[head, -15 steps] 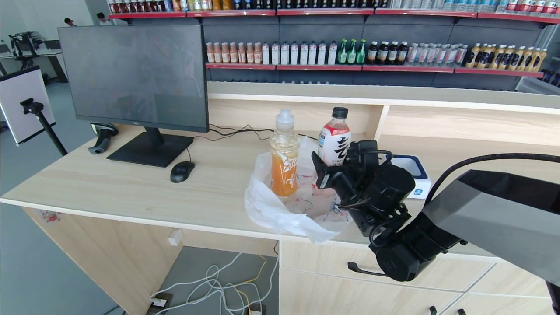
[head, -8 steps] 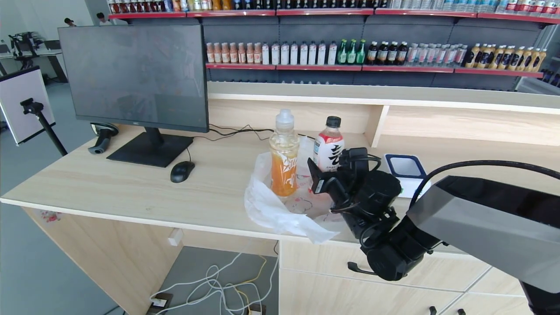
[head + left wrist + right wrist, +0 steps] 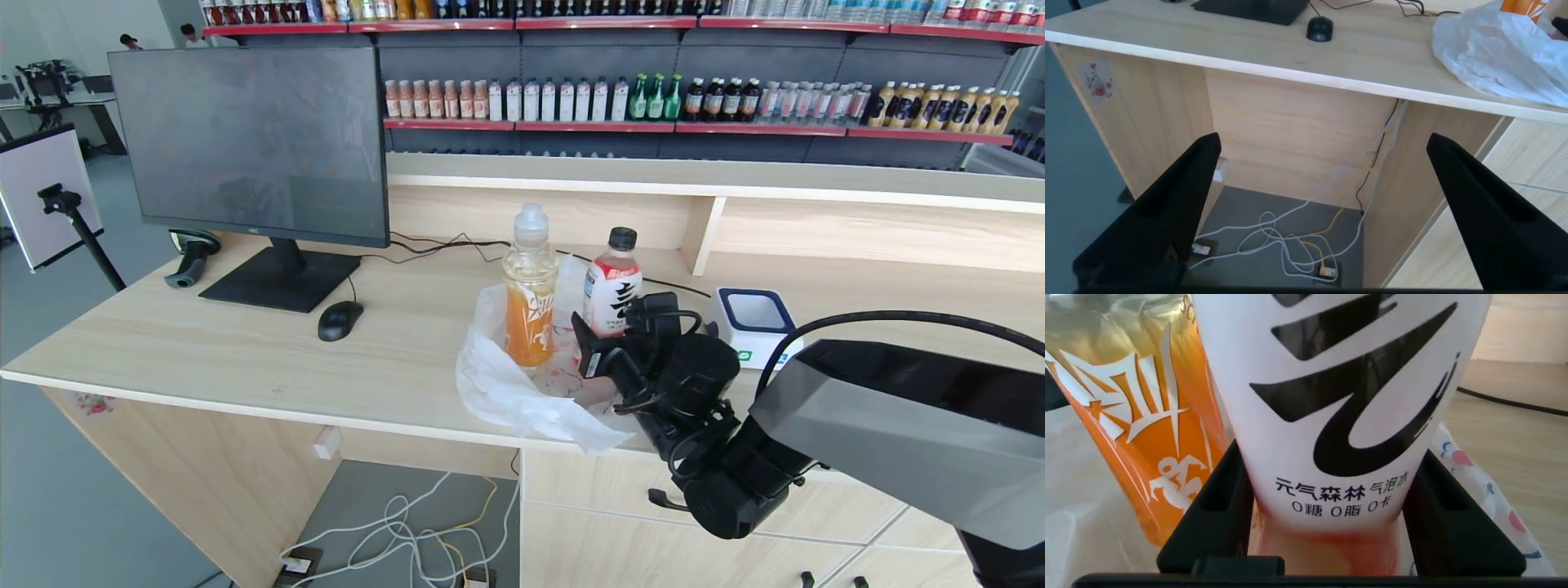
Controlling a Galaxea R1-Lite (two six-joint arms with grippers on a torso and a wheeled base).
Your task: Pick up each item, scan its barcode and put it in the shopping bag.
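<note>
The right gripper is closed low on the white-labelled bottle and holds it upright over the right side of the shopping bag, just right of the orange drink bottle standing in it. The low grip suits a base-first set-down, though whether the base touches the plastic cannot be told. The scanner sits to the right on the counter, while the left gripper — fingers spread wide, holding nothing — hangs below the near edge, likely out of the way.
</note>
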